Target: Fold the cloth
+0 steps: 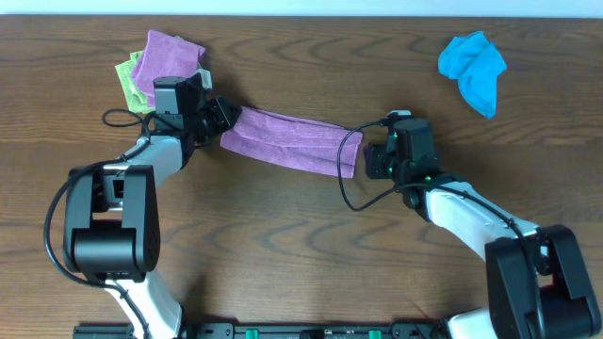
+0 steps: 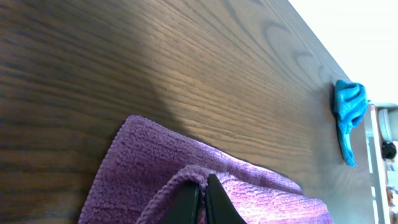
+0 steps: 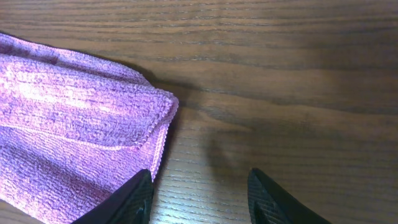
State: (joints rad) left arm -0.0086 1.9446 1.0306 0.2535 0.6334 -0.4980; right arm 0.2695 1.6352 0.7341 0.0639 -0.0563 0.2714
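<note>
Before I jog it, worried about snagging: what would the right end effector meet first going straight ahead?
Probably bare table; the purple cloth sits just beside the right end effector line.

Dark wood-grain table [image 1: 283, 235], pale strip [image 1: 377, 6] beyond its far edge, soft glare on the wood

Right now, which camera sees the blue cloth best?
The overhead camera. It shows the whole blue cloth crumpled on the table, with nothing covering it. The left wrist camera catches it only small and far away at the picture's edge. The right wrist camera misses it, showing just the purple cloth and table.
</note>
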